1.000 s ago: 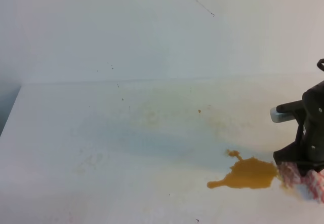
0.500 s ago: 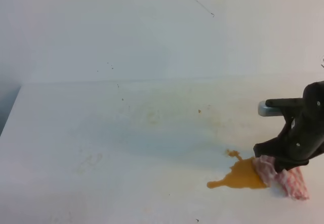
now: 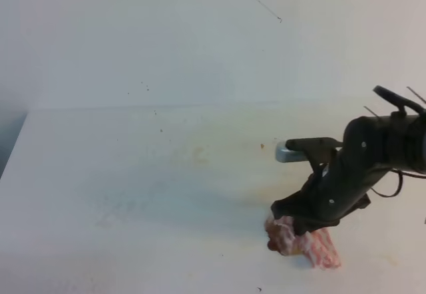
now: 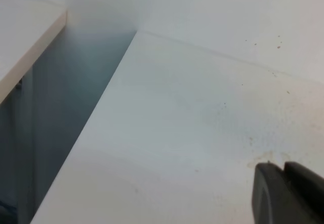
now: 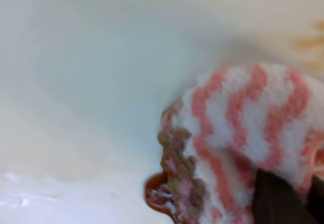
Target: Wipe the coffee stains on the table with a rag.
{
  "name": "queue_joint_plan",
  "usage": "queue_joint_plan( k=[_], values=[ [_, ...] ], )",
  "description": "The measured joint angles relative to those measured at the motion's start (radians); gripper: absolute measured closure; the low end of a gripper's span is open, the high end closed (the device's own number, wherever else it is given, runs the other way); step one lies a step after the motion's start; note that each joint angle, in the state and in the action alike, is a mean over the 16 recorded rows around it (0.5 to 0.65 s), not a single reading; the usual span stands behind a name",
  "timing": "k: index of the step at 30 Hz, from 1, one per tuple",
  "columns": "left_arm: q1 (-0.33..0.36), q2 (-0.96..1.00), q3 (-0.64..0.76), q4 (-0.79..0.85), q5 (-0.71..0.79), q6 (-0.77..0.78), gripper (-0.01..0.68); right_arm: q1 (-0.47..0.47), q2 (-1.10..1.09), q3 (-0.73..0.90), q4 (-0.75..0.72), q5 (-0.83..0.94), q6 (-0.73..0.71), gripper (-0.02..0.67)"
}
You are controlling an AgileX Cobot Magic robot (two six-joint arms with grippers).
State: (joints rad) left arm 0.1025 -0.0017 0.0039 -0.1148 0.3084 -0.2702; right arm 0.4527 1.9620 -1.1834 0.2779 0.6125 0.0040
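Note:
My right gripper (image 3: 297, 227) is shut on the rag (image 3: 314, 247), a bunched pink-and-white striped cloth pressed onto the white table (image 3: 133, 187) at the front right. Of the coffee stains only a small brown bead (image 3: 271, 245) shows at the rag's left edge. In the right wrist view the rag (image 5: 238, 117) fills the right half, its fringe is soaked brown, and a wet brown drop (image 5: 154, 196) lies beside it. Two dark fingertips show at the bottom. My left gripper (image 4: 284, 193) shows only in its wrist view, fingers together over bare table (image 4: 177, 133).
Faint yellowish smudges (image 3: 198, 153) and small dark specks (image 3: 160, 130) mark the table's middle. A white wall (image 3: 200, 34) rises behind it. At the table's left edge is a dark gap (image 4: 66, 107), with another white surface (image 4: 25, 36) beyond it.
The right gripper closed on the rag and dragged it left across the amber blotch. The blotch that lay in the open is now gone from sight except a bead at the rag's edge.

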Motion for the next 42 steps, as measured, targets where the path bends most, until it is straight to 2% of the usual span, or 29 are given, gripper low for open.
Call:
queue_joint_plan(
  k=[11,18,23,28,36,42],
  values=[
    [0.000,-0.002,0.000,0.000,0.000,0.000,0.676,0.178,0.141,-0.257,-0.113,0.141,0.076,0.621],
    [0.000,-0.005,0.004,0.000,-0.003,0.000,0.675,0.214,0.196,-0.371,-0.273,0.263,0.175,0.621],
    [0.000,-0.007,0.006,0.000,-0.004,0.000,0.675,0.181,0.208,-0.396,-0.368,0.327,0.224,0.621],
    [0.000,-0.009,0.008,0.000,-0.005,0.000,0.675,0.109,0.210,-0.398,-0.423,0.366,0.236,0.621],
    [0.000,-0.002,0.000,0.000,-0.001,0.000,0.676,-0.031,0.212,-0.398,-0.447,0.393,0.206,0.622],
    [0.000,-0.003,0.002,0.000,-0.002,0.000,0.676,-0.094,0.213,-0.398,-0.427,0.389,0.152,0.622]
  ],
)
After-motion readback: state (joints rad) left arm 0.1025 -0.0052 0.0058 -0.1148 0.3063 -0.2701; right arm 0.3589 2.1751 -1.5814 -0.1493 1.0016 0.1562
